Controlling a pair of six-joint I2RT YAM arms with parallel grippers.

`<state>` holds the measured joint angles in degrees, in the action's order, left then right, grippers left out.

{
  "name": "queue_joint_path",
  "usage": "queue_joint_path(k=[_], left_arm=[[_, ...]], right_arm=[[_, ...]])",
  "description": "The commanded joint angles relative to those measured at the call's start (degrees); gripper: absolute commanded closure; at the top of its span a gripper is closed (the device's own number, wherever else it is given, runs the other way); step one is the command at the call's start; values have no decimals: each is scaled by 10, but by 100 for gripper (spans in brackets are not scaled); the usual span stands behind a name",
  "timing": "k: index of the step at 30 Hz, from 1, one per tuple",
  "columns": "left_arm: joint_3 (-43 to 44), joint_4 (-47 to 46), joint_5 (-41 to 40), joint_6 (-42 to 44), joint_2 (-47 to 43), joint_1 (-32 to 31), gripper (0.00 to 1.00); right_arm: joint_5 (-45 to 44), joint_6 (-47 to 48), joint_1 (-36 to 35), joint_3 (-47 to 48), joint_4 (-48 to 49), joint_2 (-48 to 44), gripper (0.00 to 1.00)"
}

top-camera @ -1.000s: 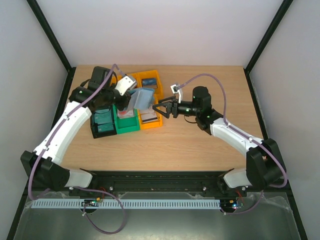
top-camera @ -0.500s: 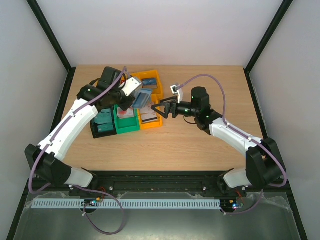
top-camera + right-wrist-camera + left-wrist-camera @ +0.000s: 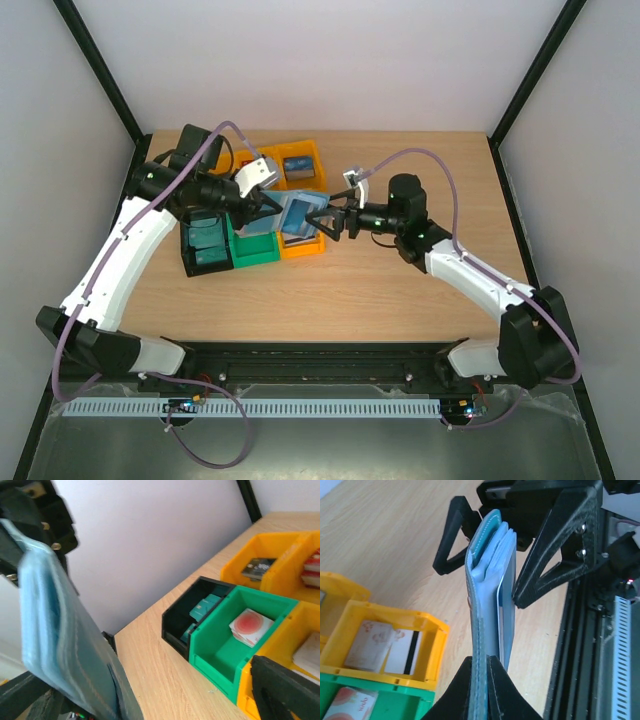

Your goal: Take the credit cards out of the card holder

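The card holder is clamped edge-on in the left gripper and held up over the green and orange bins. A card is seen tucked in its sleeves. The right gripper is spread wide, its jaws set either side of the holder's far end.

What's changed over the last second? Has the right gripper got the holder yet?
The left gripper swung the card holder rightward, still over the bins, its far end now between the right gripper's jaws. The right gripper has hardly moved. Its open jaws now straddle the holder's far end and have not closed on it. Unchanged: the left gripper stays shut on the holder, and the bins sit where they were.
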<state>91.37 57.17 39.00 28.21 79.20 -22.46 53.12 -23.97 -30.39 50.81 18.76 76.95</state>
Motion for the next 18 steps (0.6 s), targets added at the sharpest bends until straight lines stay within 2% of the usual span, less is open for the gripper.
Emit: queue_joint_path(k=[1, 3, 7, 11, 12, 14, 15, 17, 18], left_arm=[[17, 43, 86, 45, -13, 7, 98], [16, 42, 88, 44, -12, 8, 98], [15, 37, 92, 38, -10, 8, 98], [12, 33, 93, 36, -11, 11, 98], [9, 30, 93, 33, -13, 14, 98], [0, 9, 82, 12, -18, 27, 98], [-6, -9, 66, -7, -20, 34, 95], [-20, -44, 34, -52, -23, 54, 72], [-26, -60, 22, -68, -25, 66, 64]], right_arm=[[66, 8, -4, -13, 54, -32, 6], [92, -8, -4, -18, 83, -35, 17], [99, -16, -14, -13, 89, -29, 51], [107, -16, -20, -10, 88, -25, 93], [107, -15, -20, -12, 88, -27, 98], [105, -14, -19, -16, 92, -35, 98], [98, -13, -19, -16, 90, -40, 98], [70, -8, -19, -15, 72, -45, 98], [51, 0, -19, -11, 50, -45, 98]])
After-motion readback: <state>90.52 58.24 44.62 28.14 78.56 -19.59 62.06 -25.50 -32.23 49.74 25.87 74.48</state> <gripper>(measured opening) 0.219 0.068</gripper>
